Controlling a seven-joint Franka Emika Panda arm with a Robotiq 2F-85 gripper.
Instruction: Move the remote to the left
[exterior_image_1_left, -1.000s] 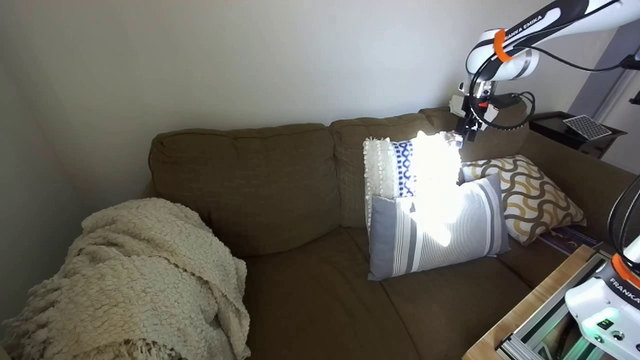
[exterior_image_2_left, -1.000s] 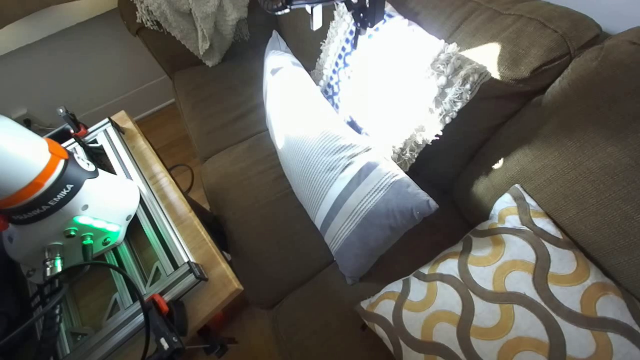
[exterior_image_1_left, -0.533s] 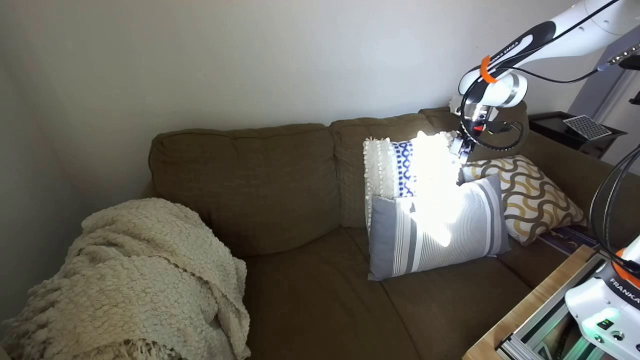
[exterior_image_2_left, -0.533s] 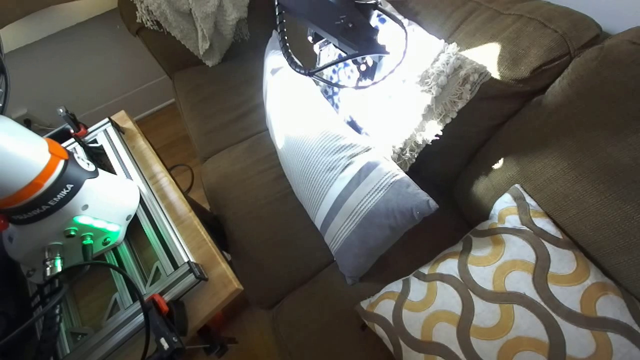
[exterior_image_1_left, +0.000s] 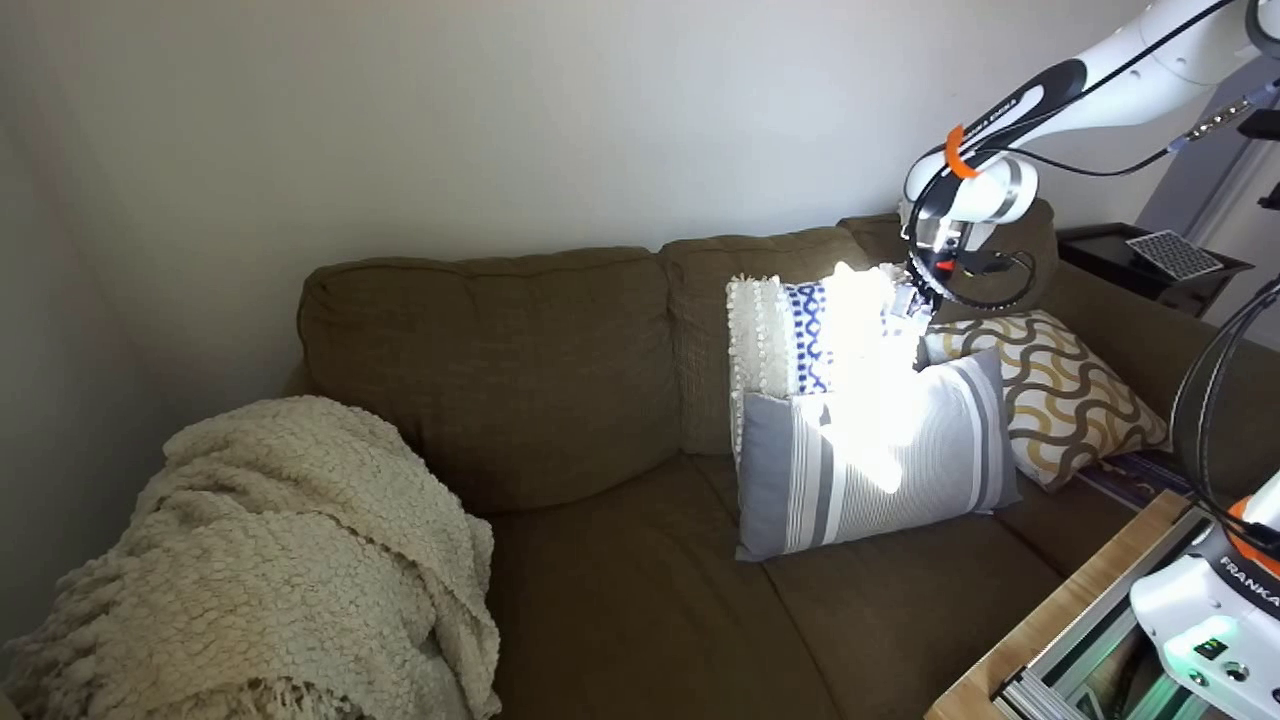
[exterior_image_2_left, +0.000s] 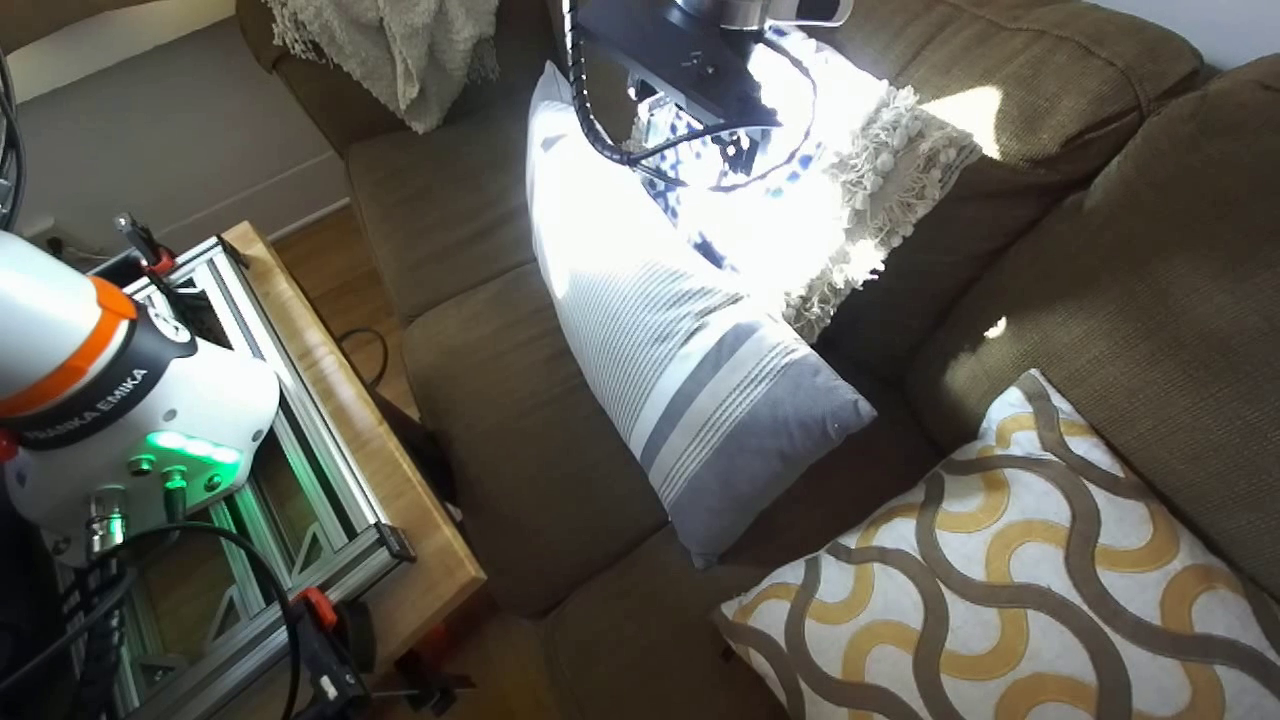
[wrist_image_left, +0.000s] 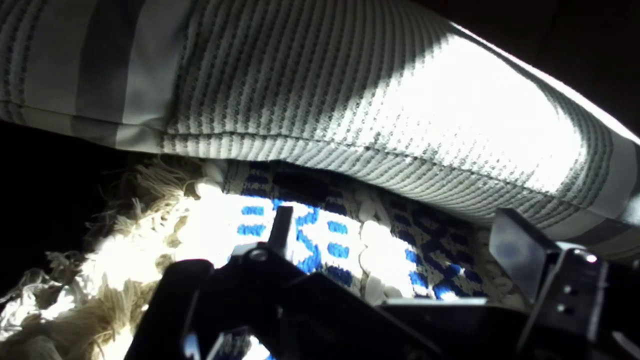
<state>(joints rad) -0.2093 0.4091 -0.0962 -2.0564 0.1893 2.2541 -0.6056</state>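
Note:
In the wrist view a small dark bar, which looks like the remote (wrist_image_left: 300, 185), lies in shade on the blue-and-white fringed pillow (wrist_image_left: 330, 235), close along the edge of the striped pillow (wrist_image_left: 280, 70). In an exterior view a dark strip, likely the remote (exterior_image_2_left: 710, 250), shows at the seam between these pillows. It is hidden behind the striped pillow in an exterior view (exterior_image_1_left: 900, 470). My gripper (wrist_image_left: 400, 240) is open and empty, with its fingers wide apart above the fringed pillow. The gripper also shows in both exterior views (exterior_image_1_left: 915, 300) (exterior_image_2_left: 690, 140), over the sunlit fringed pillow.
The brown couch (exterior_image_1_left: 620, 600) has a cream blanket (exterior_image_1_left: 300, 540) at one end and a wavy-patterned pillow (exterior_image_2_left: 1000, 560) at the other. The backrest (exterior_image_1_left: 500, 370) stands behind the pillows. The robot's wooden-edged table (exterior_image_2_left: 400, 480) stands before the couch. Strong sunlight washes out the pillows.
The arm has come down toward the fringed pillow, with most of the motion in the first half second. The gripper stays open. The pillows have not visibly moved.

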